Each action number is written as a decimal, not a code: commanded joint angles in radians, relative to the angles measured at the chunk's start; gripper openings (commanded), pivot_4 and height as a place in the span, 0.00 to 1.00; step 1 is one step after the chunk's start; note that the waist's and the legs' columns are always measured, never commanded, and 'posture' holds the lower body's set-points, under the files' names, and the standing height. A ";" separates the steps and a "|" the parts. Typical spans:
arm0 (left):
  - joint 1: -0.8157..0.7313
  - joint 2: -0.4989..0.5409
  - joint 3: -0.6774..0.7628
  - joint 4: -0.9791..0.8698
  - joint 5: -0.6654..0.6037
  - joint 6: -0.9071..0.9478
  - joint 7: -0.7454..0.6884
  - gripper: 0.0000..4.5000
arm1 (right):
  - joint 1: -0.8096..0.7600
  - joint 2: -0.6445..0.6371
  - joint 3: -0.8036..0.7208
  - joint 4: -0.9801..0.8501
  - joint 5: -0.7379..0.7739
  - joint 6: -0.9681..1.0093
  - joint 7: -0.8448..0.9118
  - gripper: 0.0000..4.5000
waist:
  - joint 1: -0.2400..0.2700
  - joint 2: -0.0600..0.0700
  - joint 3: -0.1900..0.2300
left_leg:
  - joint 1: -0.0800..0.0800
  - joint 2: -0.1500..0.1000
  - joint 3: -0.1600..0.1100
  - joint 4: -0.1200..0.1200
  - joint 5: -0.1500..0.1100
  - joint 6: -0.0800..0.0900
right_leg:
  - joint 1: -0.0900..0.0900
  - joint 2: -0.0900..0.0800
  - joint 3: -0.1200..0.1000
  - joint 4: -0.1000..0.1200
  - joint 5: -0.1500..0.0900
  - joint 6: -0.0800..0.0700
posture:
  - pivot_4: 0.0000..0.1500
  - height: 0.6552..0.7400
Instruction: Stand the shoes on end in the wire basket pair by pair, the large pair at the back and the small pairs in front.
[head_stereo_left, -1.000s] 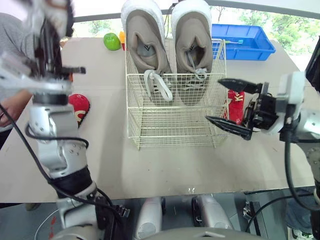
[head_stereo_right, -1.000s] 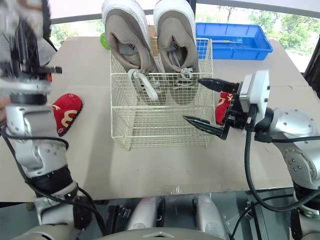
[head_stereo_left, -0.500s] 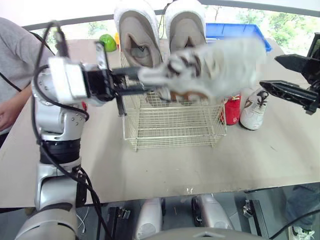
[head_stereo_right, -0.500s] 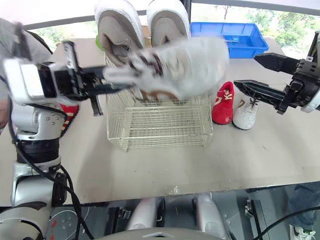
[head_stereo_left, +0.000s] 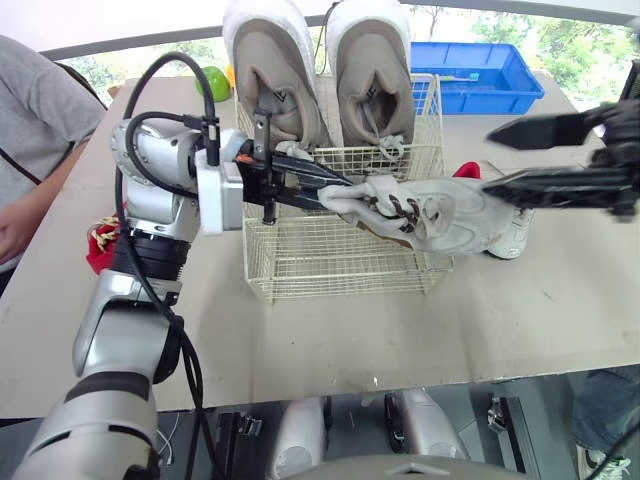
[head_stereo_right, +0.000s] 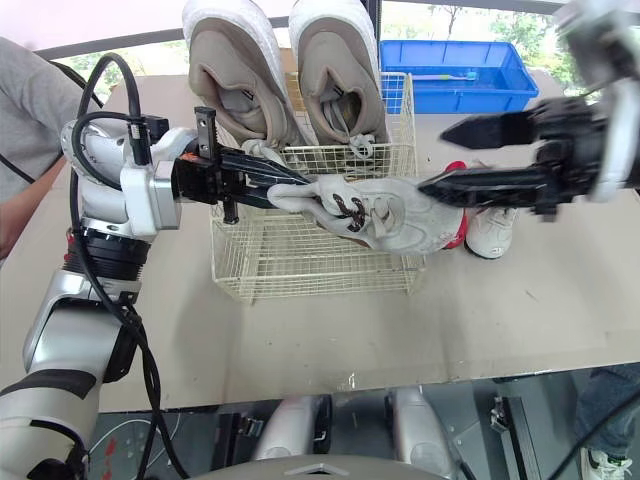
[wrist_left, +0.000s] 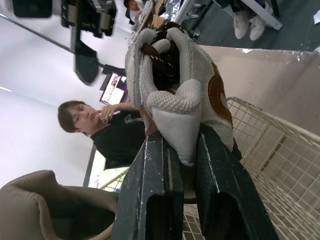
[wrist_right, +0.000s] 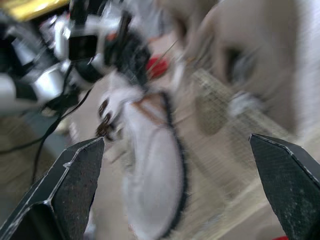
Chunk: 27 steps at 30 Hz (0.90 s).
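Note:
My left gripper (head_stereo_left: 332, 190) is shut on the heel of a small white lace-up shoe (head_stereo_left: 430, 210), holding it on its side over the front part of the wire basket (head_stereo_left: 340, 262). In the left wrist view the shoe (wrist_left: 175, 85) is pinched between both fingers (wrist_left: 150, 190). A large tan pair (head_stereo_left: 275, 70) stands on end at the basket's back. My right gripper (head_stereo_left: 488, 158) is open at the basket's right side, its jaws spread around the shoe's toe end without touching it; the right wrist view looks down at that shoe (wrist_right: 150, 165). Its white mate (head_stereo_left: 515, 238) lies on the table right of the basket.
One red shoe (head_stereo_right: 456, 170) sits right of the basket behind the held shoe, another red shoe (head_stereo_left: 98, 245) lies at the table's left. A blue bin (head_stereo_left: 480, 75) stands at the back right, a green apple (head_stereo_left: 215, 80) at the back left. A person (head_stereo_left: 40, 130) stands at the left edge.
My left arm swung the white shoe down from high on the left to over the basket's front. My right gripper drew off to the right, then came in toward the shoe's toe.

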 joint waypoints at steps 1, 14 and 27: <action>-0.029 -0.006 0.008 -0.008 -0.024 -0.039 -0.005 0.02 | -0.052 0.046 0.074 0.005 -0.119 0.012 -0.004 1.00 | 0.001 0.000 0.000 | -0.001 0.000 0.000 0.000 0.000 0.000 | -0.001 0.000 0.000 0.000 0.000 0.000 | 1.00 1.00; -0.015 -0.008 0.098 -0.067 -0.055 0.044 0.023 0.32 | -0.082 0.137 0.107 0.036 -0.271 0.046 0.150 0.03 | 0.004 0.001 0.000 | -0.016 0.000 0.000 0.003 0.000 0.000 | -0.014 -0.001 -0.005 0.002 0.000 0.000 | 1.00 1.00; 0.553 0.178 0.346 -0.657 -0.921 1.359 0.792 0.93 | 0.189 0.344 -0.259 -0.067 0.012 -0.045 -0.174 0.03 | -0.019 0.001 0.000 | -0.012 0.004 -0.005 0.002 0.000 0.000 | -0.013 -0.002 -0.006 0.010 0.000 0.002 | 1.00 1.00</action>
